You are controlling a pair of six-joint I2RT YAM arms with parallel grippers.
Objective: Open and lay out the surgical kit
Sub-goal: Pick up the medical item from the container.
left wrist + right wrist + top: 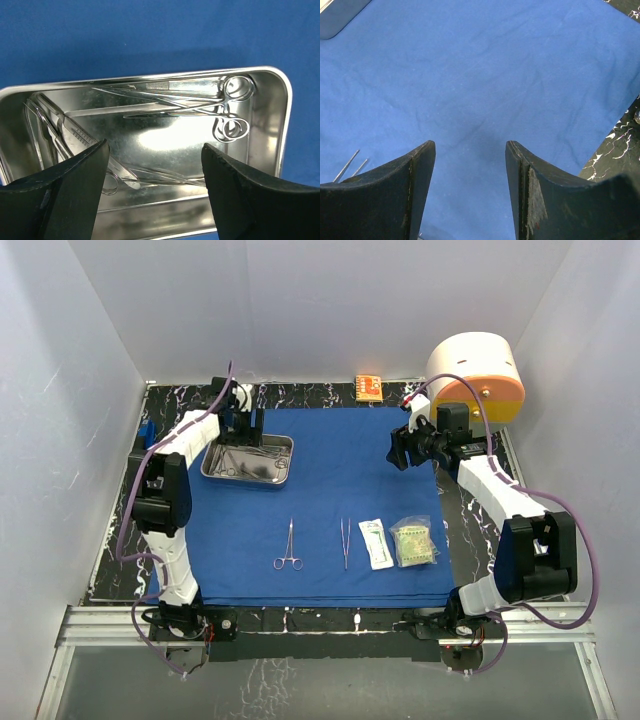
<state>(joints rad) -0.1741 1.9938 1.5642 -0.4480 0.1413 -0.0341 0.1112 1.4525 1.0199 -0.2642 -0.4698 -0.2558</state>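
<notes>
— What is carried by the black, white-veined surface?

— Most of it is covered by a royal-blue cloth drape, spread open and flat. A big cream-and-orange cylinder is seen off the cloth, at the far right corner.

— And the shiny rectangular steel tray?

— It is set on the cloth's far left part. Several slim metal instruments are piled inside it, two ring handles among them.

— How are the left fingers held?

— They are spread apart above the tray's far side, and nothing is gripped between them. The right fingers are likewise parted and unloaded, held over bare cloth near its far right edge.

— What is laid out nearer the arms?

— A row is formed on the cloth. From the right: a greenish sealed packet, a white sealed packet just beside it, steel tweezers, then ring-handled steel forceps. A small orange box is seen beyond the cloth's far edge.
</notes>
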